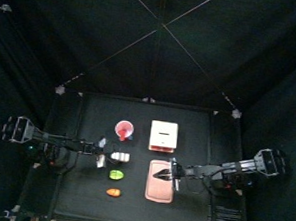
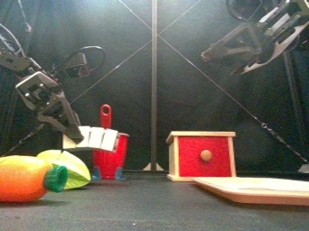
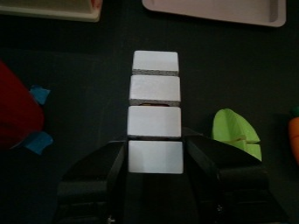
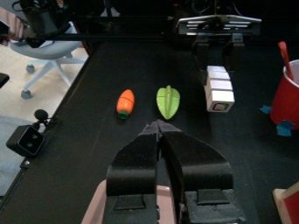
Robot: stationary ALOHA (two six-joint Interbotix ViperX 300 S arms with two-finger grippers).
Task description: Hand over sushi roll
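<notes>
Gripping one end of the sushi roll (image 3: pixel 155 109), a row of white blocks lifted above the table (image 1: pixel 196 126), the left gripper (image 3: pixel 156 163) holds it beside the green piece (image 4: pixel 169 101) and orange piece (image 4: pixel 125 101), while the right gripper (image 4: pixel 170 140), jaws clenched on nothing, hangs over the pink tray (image 1: pixel 159 189).

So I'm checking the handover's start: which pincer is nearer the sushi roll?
Left. The left pincer is shut on one end of the sushi roll; the right pincer hangs apart across the table, above the pink tray.
</notes>
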